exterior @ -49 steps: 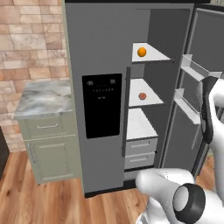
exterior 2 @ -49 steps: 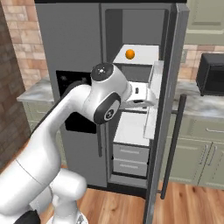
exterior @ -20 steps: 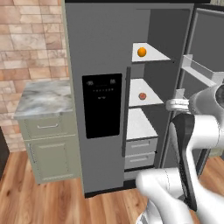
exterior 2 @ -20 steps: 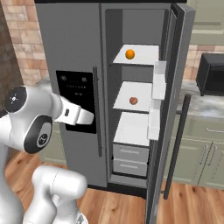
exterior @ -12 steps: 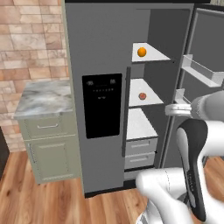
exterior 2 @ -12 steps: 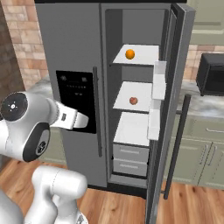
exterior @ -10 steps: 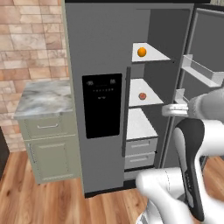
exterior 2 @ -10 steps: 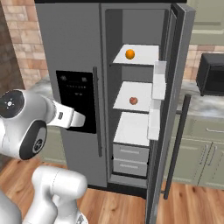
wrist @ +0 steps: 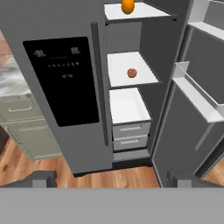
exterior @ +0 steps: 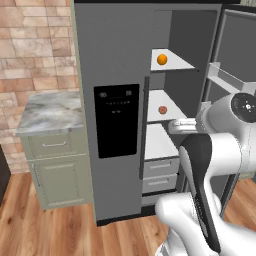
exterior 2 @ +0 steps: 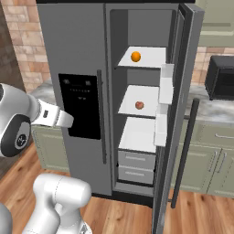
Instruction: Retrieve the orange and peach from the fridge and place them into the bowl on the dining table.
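While the fridge (exterior: 120, 115) stands with its right door (exterior 2: 176, 114) swung wide, you see the orange (exterior: 162, 59) on the top white shelf (exterior: 175, 64), upper centre of the left base view, and the peach (exterior: 163, 109) on the shelf below it, right of centre. In the right base view the orange (exterior 2: 135, 56) sits in the upper middle of the frame and the peach (exterior 2: 139, 105) lies straight beneath it near the centre, each alone on its own shelf. The left door (exterior 2: 75, 91) is shut, with its black dispenser panel (exterior 2: 81, 106) at mid-height. Below the peach you have one more white shelf (wrist: 127, 105) and two grey drawers (wrist: 131, 135).

Your pincer (wrist: 111, 178) is wide open and holds nothing: in the hand view its two dark fingertips (wrist: 39, 178) stand far apart at the bottom corners, with the wood floor (wrist: 131, 177) between them. It is well apart from both fruits; in that view the peach (wrist: 131, 72) shows above centre and the orange (wrist: 127, 6) at the top edge.

At the left of the left base view, a marble-topped desk (exterior: 47, 112) on pale green cabinets (exterior: 60, 170) sits just beside the fridge, against a brick wall (exterior: 35, 45). At the right edge of the right base view a dark microwave (exterior 2: 220, 77) rests on another marble desk (exterior 2: 215, 112).
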